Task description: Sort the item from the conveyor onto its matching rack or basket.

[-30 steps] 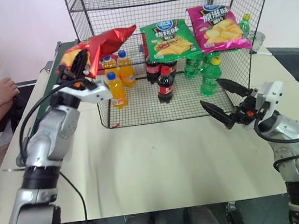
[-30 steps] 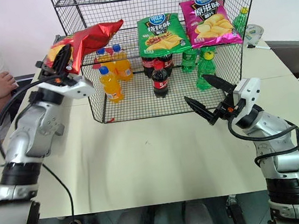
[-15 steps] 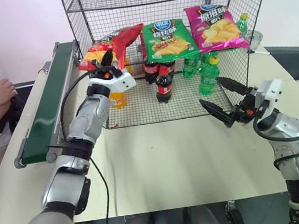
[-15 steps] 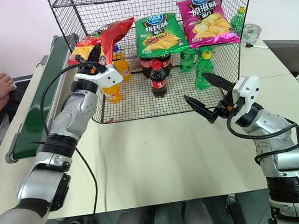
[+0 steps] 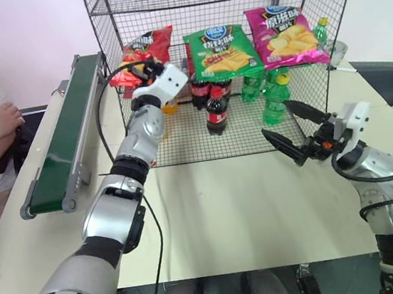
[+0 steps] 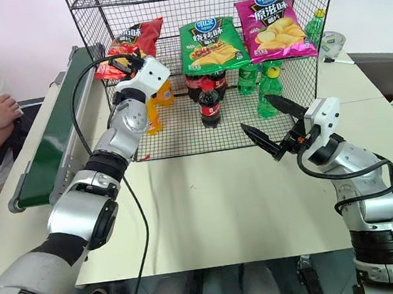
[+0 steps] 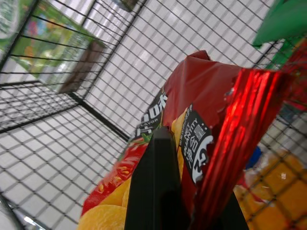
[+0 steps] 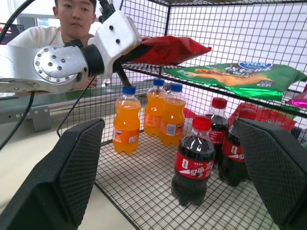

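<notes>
Black fingers [image 5: 146,72] pinch crinkly red bag [image 5: 143,49].

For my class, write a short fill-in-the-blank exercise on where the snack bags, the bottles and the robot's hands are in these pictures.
1. The left hand is shut on the ____ chip bag.
2. The green chip bag lies between the red one and the ____ one.
3. The right hand hangs ____ above the table.
4. The orange bottles stand on the rack's ____ tier.

Missing words: red; pink; open; bottom

Chip bag [image 5: 143,49] on rack [image 5: 305,98] shelf, conveyor [image 5: 66,134] to its left
</notes>
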